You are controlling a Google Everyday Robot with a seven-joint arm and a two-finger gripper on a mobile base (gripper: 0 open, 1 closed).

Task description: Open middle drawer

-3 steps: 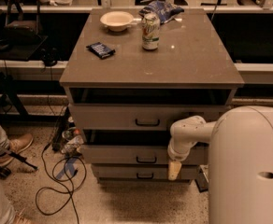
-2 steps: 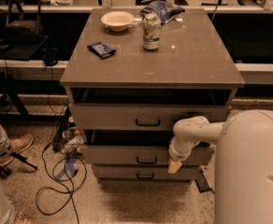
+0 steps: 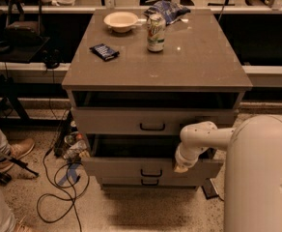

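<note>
Gripper [image 3: 182,167] — at middle drawer [image 3: 126,168]

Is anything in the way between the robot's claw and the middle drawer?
Nothing visible is. The claw sits at the front of the middle drawer, right of its black handle.

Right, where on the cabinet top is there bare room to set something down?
Bare: the front half of the cabinet top, between packet, can and front edge. Crowded: the back, with bowl, can and bag. The gripper is below, at the middle drawer front.
</note>
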